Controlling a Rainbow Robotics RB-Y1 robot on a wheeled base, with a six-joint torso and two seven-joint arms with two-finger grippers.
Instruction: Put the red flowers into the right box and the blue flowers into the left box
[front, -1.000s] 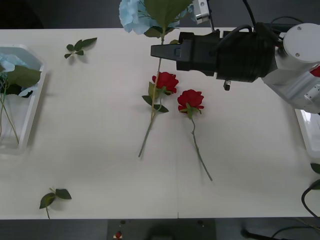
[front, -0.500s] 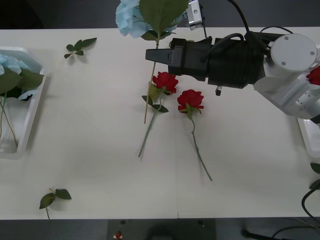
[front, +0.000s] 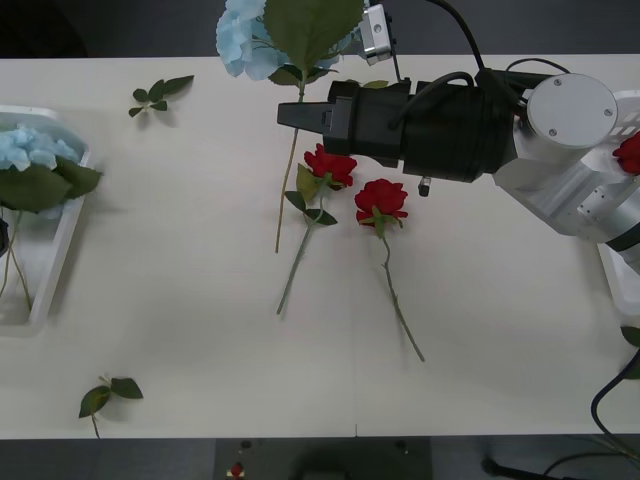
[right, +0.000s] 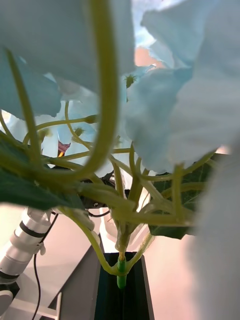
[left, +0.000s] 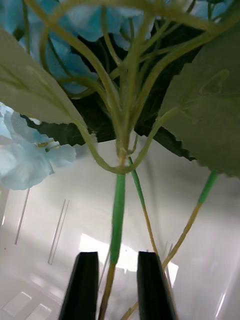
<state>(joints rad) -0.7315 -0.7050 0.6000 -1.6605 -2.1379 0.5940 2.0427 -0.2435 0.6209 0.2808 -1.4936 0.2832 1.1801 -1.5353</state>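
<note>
Blue hydrangea (front: 250, 40) hangs clamped by its stem in the right gripper (front: 290, 115), above the table's far edge. Hold it still beyond the red roses (front: 330, 163) for the left gripper to take; the left gripper (left: 117, 285) hovers in the left box, fingers apart.
</note>
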